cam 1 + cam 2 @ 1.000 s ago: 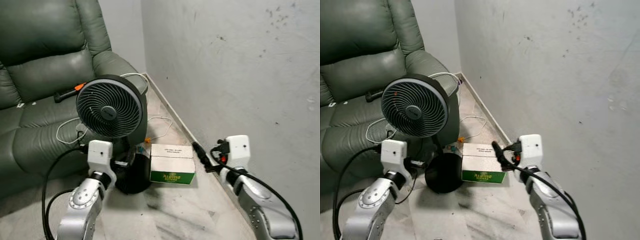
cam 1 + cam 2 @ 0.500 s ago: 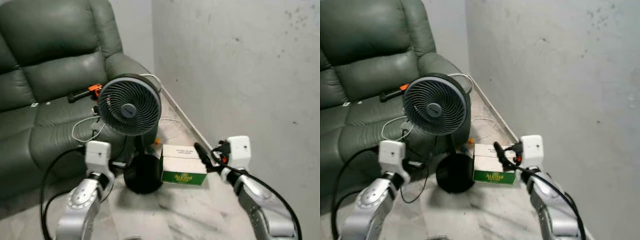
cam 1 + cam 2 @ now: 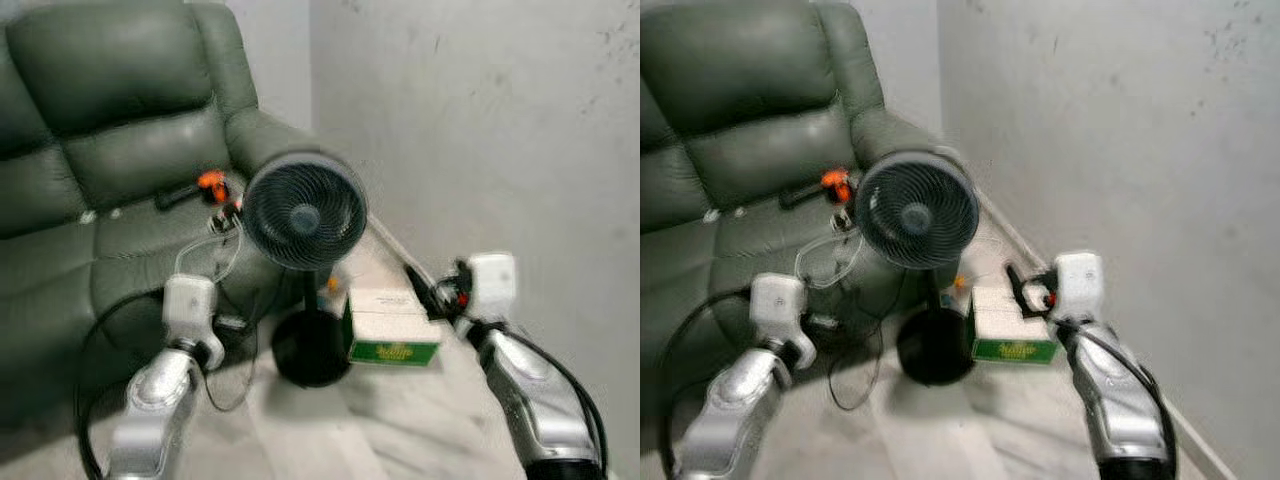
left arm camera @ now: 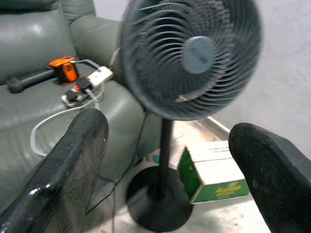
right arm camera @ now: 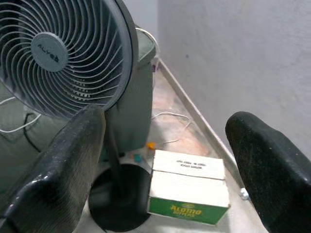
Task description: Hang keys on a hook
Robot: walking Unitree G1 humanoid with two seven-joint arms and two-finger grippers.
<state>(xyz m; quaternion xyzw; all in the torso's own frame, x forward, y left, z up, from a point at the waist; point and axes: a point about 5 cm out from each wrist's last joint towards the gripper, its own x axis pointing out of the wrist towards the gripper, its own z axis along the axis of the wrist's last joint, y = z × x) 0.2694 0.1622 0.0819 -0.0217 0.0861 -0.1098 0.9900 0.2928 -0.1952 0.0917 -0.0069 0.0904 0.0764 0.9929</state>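
Sofa (image 3: 90, 190): green leather, at your left; cables and an orange-tipped tool (image 3: 190, 190) lie on it.
Left gripper (image 4: 165, 160): jaws spread, holding nothing.
Fan (image 3: 303, 210): mid-floor; steer around it.
Right gripper (image 5: 165, 160): jaws spread, holding nothing.
Keys, hook: unseen; keep scanning slowly.

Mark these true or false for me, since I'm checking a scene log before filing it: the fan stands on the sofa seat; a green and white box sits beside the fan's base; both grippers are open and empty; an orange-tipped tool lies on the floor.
1. The fan stands on the sofa seat. False: its round base rests on the floor before the sofa.
2. A green and white box sits beside the fan's base. True.
3. The left gripper and right gripper are open and empty. True.
4. An orange-tipped tool lies on the floor. False: it lies on the sofa seat.
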